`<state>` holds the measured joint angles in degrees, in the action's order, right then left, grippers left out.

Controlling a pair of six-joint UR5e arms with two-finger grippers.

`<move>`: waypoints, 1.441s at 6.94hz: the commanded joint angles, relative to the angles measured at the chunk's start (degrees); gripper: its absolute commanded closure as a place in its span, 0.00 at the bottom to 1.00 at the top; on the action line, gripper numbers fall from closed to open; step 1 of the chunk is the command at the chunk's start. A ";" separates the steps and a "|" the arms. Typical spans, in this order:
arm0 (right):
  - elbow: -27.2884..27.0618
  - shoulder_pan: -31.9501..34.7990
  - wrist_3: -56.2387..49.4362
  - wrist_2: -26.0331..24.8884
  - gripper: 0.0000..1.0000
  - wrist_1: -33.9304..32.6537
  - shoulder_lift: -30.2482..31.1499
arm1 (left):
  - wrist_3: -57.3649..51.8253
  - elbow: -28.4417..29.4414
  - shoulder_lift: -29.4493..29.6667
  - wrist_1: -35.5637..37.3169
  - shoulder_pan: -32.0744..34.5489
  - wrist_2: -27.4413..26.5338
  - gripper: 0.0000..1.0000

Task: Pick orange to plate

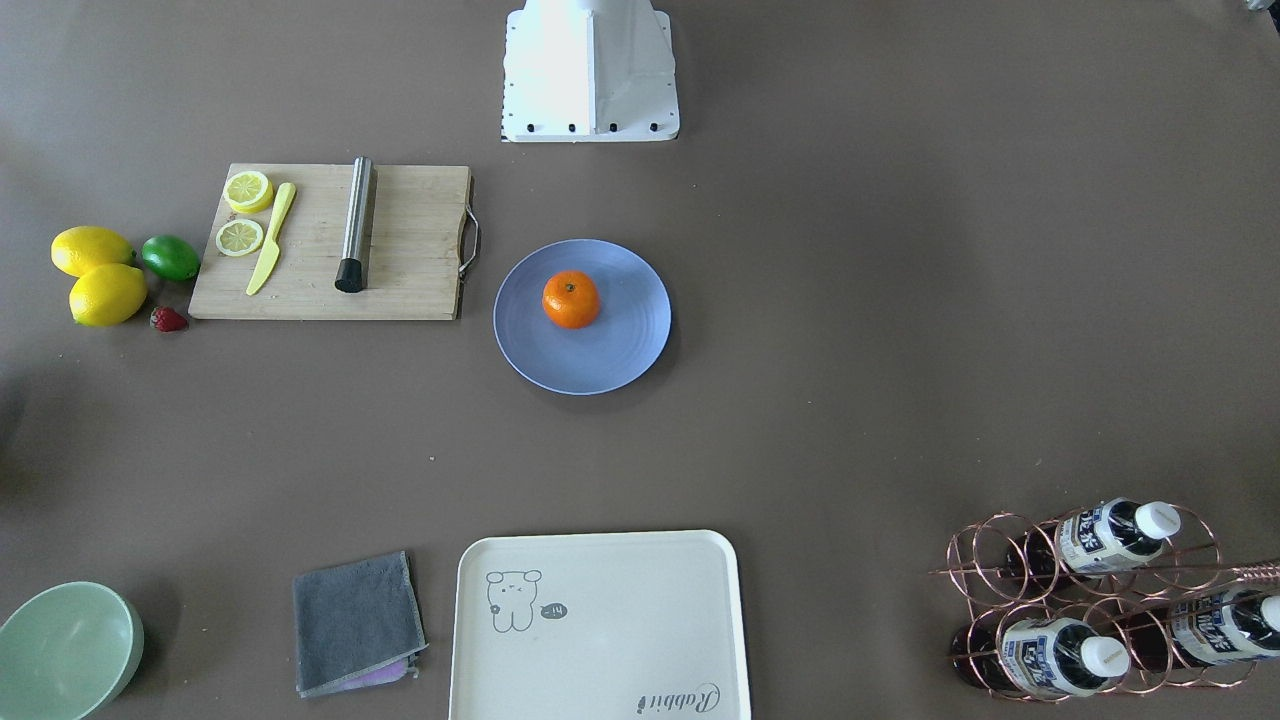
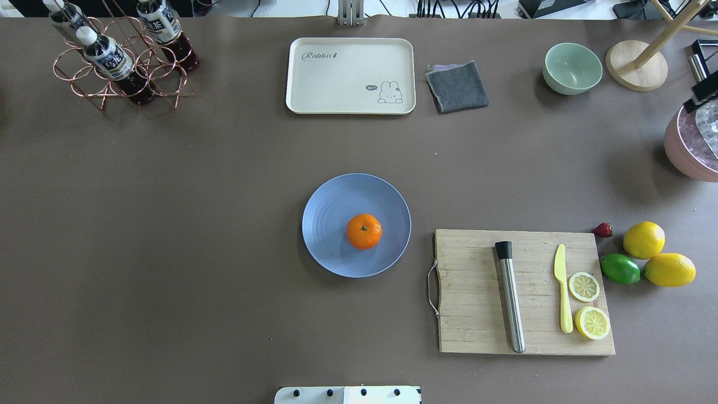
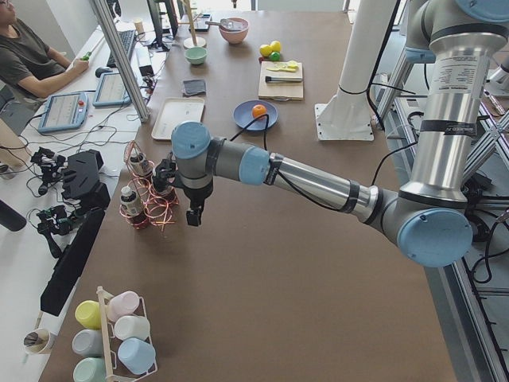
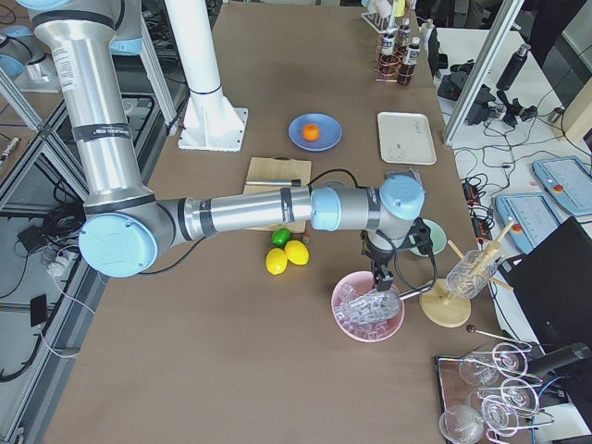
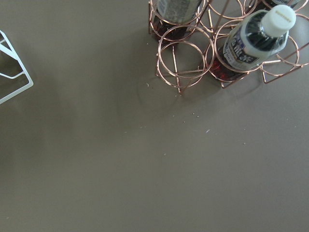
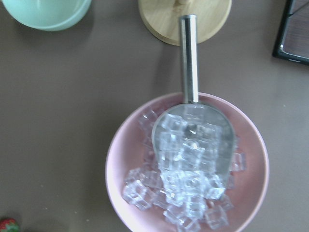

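The orange [image 2: 364, 231] rests on the periwinkle-blue plate [image 2: 328, 219] at the table's middle, a little right of the plate's centre; the front-facing view shows the same orange [image 1: 571, 299] on the plate [image 1: 620, 350]. Neither gripper is near it. My left gripper [image 3: 193, 216] hangs over the table beside the copper bottle rack [image 3: 147, 199], far from the plate. My right gripper [image 4: 379, 276] hovers above the pink ice bowl [image 4: 368, 310] at the other end. I cannot tell whether either is open or shut, since only the side views show them.
A cutting board [image 2: 477, 314] with a steel rod [image 2: 510, 297], yellow knife and lemon slices lies right of the plate, with lemons [image 2: 644, 239], a lime [image 2: 620, 269] and a strawberry beyond. A cream tray [image 2: 350, 76], grey cloth [image 2: 457, 86] and green bowl [image 2: 572, 68] line the far edge.
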<state>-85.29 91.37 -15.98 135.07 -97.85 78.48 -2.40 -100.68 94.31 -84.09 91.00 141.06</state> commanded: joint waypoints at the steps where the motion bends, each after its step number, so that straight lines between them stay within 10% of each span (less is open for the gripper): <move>1: 3.99 4.51 -7.31 -0.34 0.00 -0.24 1.58 | -7.09 1.72 -3.59 -0.37 6.10 1.23 0.03; 10: 1.18 6.19 -7.67 0.63 0.00 0.11 6.42 | -7.70 1.19 -4.49 -4.77 6.91 0.53 0.03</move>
<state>-84.06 97.49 -23.61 135.73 -97.77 84.12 -10.14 -99.20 89.89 -88.86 97.83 141.74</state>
